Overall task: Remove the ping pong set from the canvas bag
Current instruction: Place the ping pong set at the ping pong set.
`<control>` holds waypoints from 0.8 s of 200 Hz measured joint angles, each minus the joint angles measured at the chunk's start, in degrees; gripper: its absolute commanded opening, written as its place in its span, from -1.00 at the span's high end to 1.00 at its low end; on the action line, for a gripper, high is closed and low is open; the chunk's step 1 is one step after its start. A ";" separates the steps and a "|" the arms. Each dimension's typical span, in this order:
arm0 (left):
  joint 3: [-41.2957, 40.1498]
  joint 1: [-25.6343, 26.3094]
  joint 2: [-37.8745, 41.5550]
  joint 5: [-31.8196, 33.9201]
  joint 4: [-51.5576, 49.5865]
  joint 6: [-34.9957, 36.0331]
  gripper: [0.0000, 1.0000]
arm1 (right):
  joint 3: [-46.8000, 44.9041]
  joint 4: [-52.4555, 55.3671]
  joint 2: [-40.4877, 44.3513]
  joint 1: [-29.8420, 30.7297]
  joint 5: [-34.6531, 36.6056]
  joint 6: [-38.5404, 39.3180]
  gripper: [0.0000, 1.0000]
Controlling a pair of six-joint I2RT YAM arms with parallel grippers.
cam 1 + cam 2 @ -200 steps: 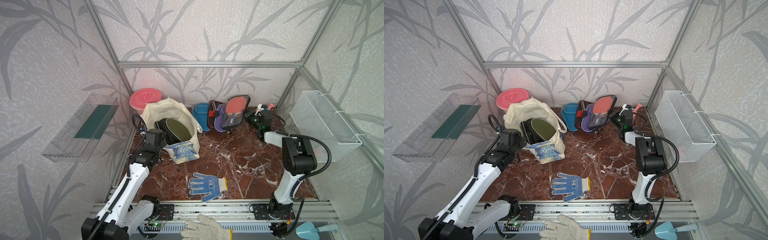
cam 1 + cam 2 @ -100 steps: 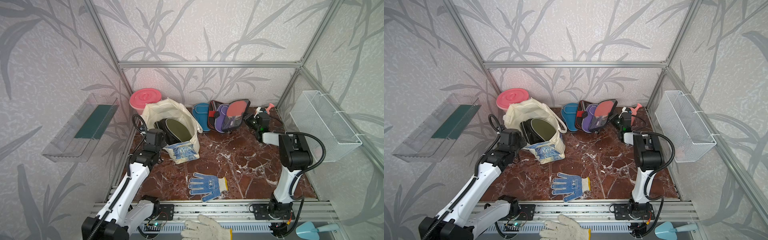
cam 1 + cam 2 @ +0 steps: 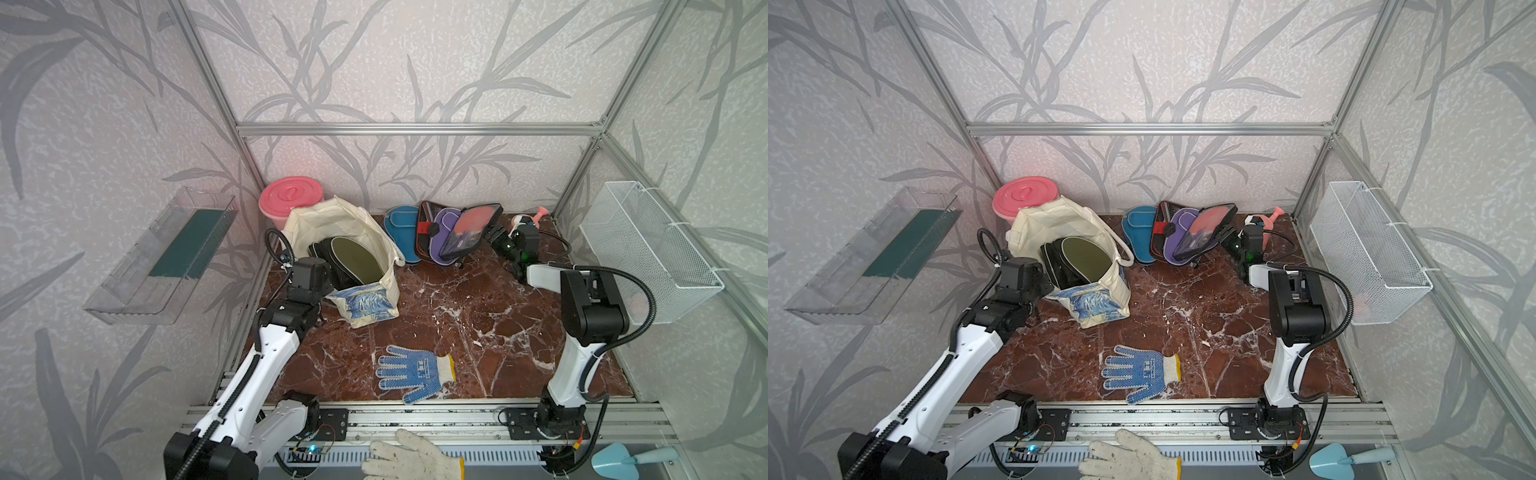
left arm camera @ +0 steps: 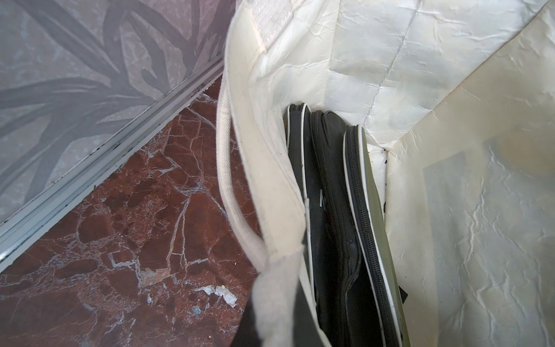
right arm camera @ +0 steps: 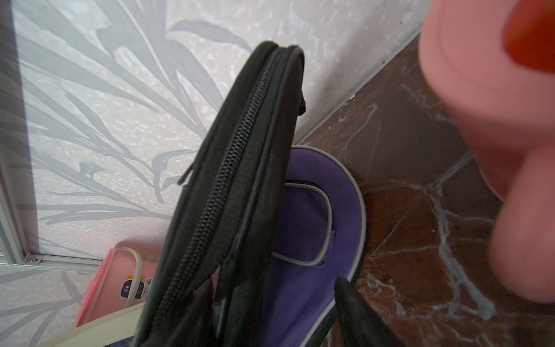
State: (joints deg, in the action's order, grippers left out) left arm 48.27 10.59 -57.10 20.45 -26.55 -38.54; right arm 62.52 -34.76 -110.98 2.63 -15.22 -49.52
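- The canvas bag (image 3: 345,220) stands open at the back left of the tabletop (image 3: 478,324), just beside a pink bucket (image 3: 291,199).
- An olive case (image 3: 357,259) and a black case (image 3: 322,257) sit upright inside the bag.
- The left end effector (image 3: 316,286) is closed, pinching the bag's near rim.
- A blue case (image 3: 399,232), a black-red case (image 3: 424,224), a purple case (image 3: 446,232) and a clear-fronted pack (image 3: 469,228) lean together by the back wall, outside the bag.
- The right end effector (image 3: 491,236) has its fingers spread apart at the pack's zipped edge.
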 measured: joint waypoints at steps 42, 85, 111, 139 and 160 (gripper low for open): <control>0.00 0.00 0.00 -0.02 0.02 0.00 1.00 | 0.00 7.08 4.28 0.09 2.23 3.98 -0.36; 0.00 -0.02 0.02 -0.20 0.09 0.00 1.00 | 0.04 15.23 11.10 0.11 6.08 8.98 -0.42; 0.00 -0.07 0.15 -0.55 0.20 0.00 1.00 | 0.11 20.06 15.04 0.11 7.93 12.22 -0.43; 0.00 -0.07 0.55 -0.87 0.20 0.00 1.00 | 0.11 23.50 18.49 0.28 8.74 14.73 -0.50; 0.00 -0.07 0.79 -1.07 0.17 0.00 1.00 | 0.57 26.43 21.35 1.22 9.22 17.22 -0.69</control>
State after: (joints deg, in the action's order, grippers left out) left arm 48.27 10.52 -56.31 19.38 -26.37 -38.54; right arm 63.09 -8.34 -89.62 3.86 -6.00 -32.29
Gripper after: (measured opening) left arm 0.089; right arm 0.801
